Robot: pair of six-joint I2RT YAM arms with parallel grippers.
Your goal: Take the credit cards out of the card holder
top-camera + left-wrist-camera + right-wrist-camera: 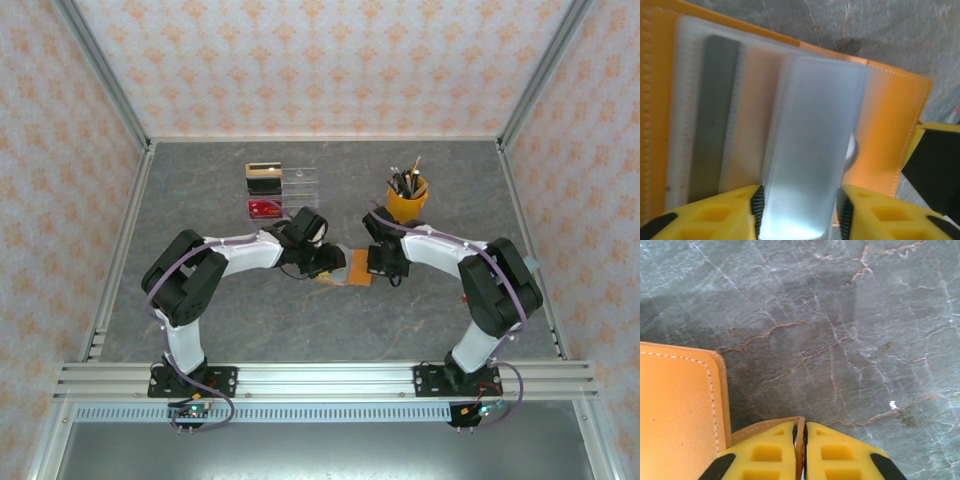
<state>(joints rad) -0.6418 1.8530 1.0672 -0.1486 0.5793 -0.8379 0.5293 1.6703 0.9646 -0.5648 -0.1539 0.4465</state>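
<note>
While right gripper [800, 440] clamps the flat orange book-style card holder [354, 274] mid-table, our left gripper [800, 212] is closing around its frosted plastic sleeve [812, 140]: extraction step. Next the left gripper shuts briefly and reopens, staying over the holder.

Robot lab test cell. Table [300, 335] w/ grey marble-look top, boxed on 3 sides by peach patterned panels [330, 60] in alu. frame posts [103, 70]. Alu. rail [330, 381] along table's near edge; 2 arm bases [193, 381] bolted there, cables exposed.
</note>
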